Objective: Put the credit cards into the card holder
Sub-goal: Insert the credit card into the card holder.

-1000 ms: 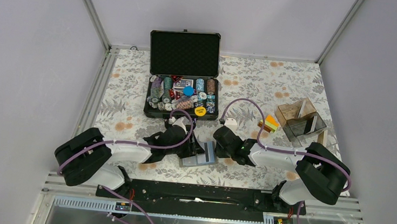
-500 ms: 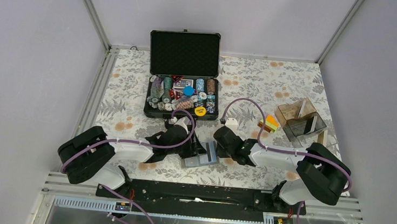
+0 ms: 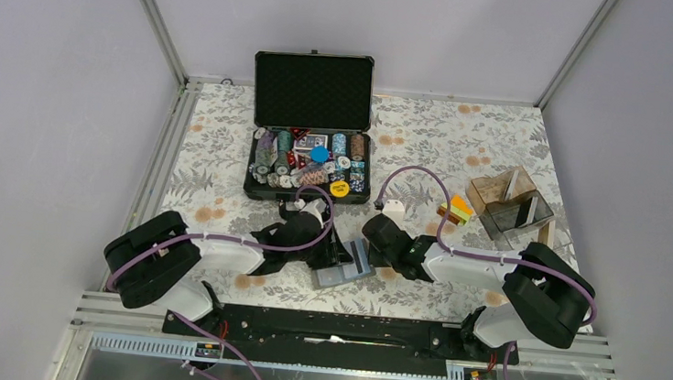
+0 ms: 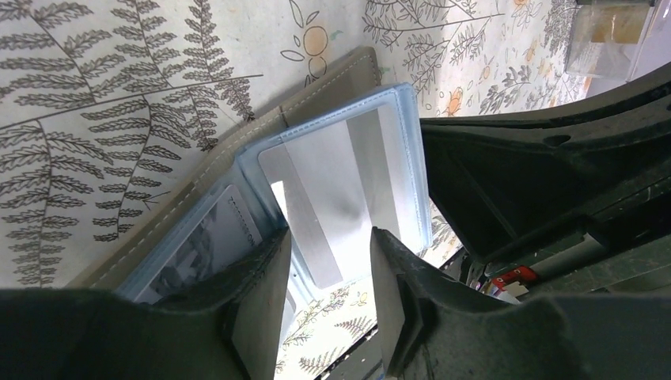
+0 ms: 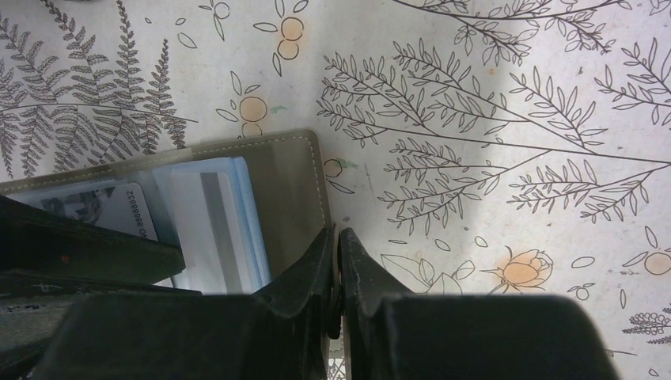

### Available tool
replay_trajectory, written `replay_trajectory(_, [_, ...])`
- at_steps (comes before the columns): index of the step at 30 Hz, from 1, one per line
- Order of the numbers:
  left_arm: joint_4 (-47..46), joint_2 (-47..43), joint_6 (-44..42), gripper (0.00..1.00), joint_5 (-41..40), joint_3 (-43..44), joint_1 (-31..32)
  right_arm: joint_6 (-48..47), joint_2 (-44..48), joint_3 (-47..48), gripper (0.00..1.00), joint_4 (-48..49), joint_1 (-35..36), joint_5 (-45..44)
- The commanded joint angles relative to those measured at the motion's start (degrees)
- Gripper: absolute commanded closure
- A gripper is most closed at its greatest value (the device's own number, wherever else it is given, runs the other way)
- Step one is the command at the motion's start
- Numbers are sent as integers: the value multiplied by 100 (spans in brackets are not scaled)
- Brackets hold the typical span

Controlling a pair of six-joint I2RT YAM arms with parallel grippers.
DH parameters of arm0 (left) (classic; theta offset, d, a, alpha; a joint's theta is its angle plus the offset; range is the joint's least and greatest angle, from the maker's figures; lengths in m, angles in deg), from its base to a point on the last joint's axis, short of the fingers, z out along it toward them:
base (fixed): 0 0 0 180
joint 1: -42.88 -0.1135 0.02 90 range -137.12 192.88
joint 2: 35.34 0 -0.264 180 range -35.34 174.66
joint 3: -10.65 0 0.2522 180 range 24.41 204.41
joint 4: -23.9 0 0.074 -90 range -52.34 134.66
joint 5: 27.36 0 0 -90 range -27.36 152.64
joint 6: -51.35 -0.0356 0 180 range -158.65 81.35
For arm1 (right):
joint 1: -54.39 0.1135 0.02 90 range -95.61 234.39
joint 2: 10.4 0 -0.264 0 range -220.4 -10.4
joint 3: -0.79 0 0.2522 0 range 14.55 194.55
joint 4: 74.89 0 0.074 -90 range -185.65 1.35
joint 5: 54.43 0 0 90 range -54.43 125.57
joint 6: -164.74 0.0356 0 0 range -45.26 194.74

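The grey card holder (image 3: 347, 268) lies open on the floral cloth between my two grippers. In the left wrist view its light blue clear-sleeved panel (image 4: 348, 158) stands up. My left gripper (image 4: 324, 297) is open, its jaws on either side of the sleeve's lower edge. My right gripper (image 5: 339, 237) is shut on the card holder's grey cover edge (image 5: 297, 186). A white printed card (image 4: 214, 229) sits in one sleeve. The orange, yellow and green small blocks (image 3: 456, 208) lie stacked to the right, away from both grippers.
An open black chip case (image 3: 310, 137) full of chips stands behind the grippers. A clear brownish acrylic box (image 3: 508, 205) sits at the right next to the small coloured blocks. The right arm's purple cable (image 3: 417, 174) loops over the cloth.
The card holder has shifted slightly right and turned a little. The left arm has edged right with it. The right gripper has kept its hold.
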Motion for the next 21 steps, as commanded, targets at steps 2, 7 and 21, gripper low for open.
replay_trajectory(2, [-901,87,116,58,130,310,143,40,39,-11,94,-128,62,172])
replay_trajectory(7, [-1026,-5,100,63,33,278,156,65,119,24,94,-353,63,-26])
replay_trajectory(21, [621,-1496,-698,42,-739,250,151,-172,1669,-109,57,-1102,-255,-437])
